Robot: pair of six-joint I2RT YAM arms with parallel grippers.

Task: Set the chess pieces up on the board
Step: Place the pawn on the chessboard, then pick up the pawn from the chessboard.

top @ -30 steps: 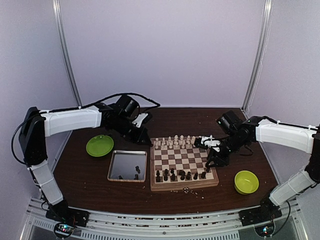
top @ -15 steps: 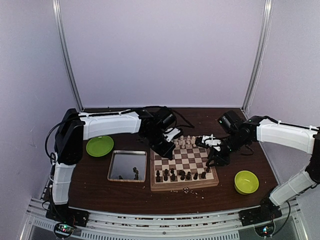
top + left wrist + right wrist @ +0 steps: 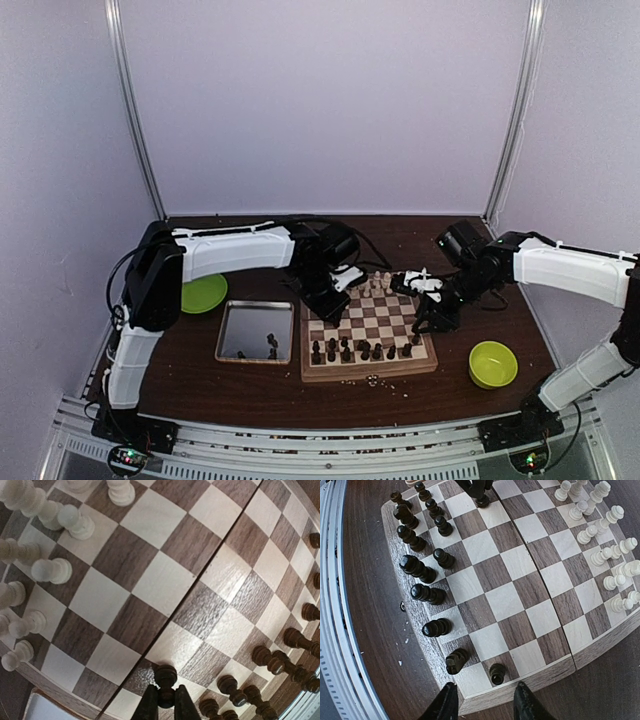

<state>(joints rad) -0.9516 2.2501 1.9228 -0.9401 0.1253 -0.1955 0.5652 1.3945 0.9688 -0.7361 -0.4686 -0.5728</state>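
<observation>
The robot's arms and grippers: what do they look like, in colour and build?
The left arm and right arm have white link covers between black joints and wrists. A black cable loops over the left wrist. The left gripper and right gripper have slim, black, tapered fingers.

We see a dark brown table (image 3: 200, 385) inside plain pale lilac walls (image 3: 320, 100), silver posts (image 3: 135, 110) at its far corners, a ribbed metal rail (image 3: 320, 450) along its near edge, under soft, even light.

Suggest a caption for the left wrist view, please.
Left gripper grips a dark piece by the board's fold line, pale pieces opposite.
</observation>
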